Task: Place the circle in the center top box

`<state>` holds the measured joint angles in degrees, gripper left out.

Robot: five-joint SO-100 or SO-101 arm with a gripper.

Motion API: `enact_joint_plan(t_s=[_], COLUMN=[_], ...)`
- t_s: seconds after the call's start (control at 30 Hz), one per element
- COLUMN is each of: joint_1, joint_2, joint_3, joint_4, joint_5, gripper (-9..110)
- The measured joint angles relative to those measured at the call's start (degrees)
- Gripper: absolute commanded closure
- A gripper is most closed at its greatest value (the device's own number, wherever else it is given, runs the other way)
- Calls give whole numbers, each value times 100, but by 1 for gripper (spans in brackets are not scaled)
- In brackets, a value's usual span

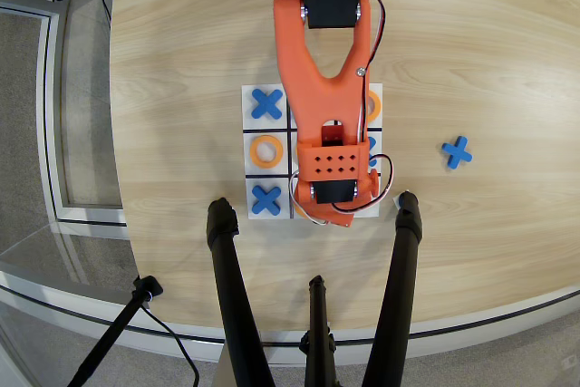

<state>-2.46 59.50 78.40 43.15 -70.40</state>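
The white 3x3 board (254, 129) lies mid-table in the overhead view. My orange arm runs down its middle column and hides those cells. The gripper (329, 211) hangs over the middle cell of the board's lower edge row, and the wrist body covers its fingers. An orange sliver (297, 209) at the left of that cell may be the circle; whether the gripper holds it is hidden. One orange ring (265, 150) sits in the left middle cell, and another ring (372, 104) shows partly at the upper right. Blue crosses fill the upper-left (265, 103) and lower-left (265, 198) cells.
A loose blue cross (457, 152) lies on the wood table to the right of the board. A blue piece (371, 157) peeks out in the right middle cell. Black tripod legs (232, 296) (399, 287) rise from the table's lower edge just below the board.
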Motion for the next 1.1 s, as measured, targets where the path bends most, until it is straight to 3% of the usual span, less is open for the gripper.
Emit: enact_joint_plan(t_s=[1.1], joint_1=[-70], joint_2=[26], joint_3=[0], joint_4=[211], joint_5=[-79], gripper=[90])
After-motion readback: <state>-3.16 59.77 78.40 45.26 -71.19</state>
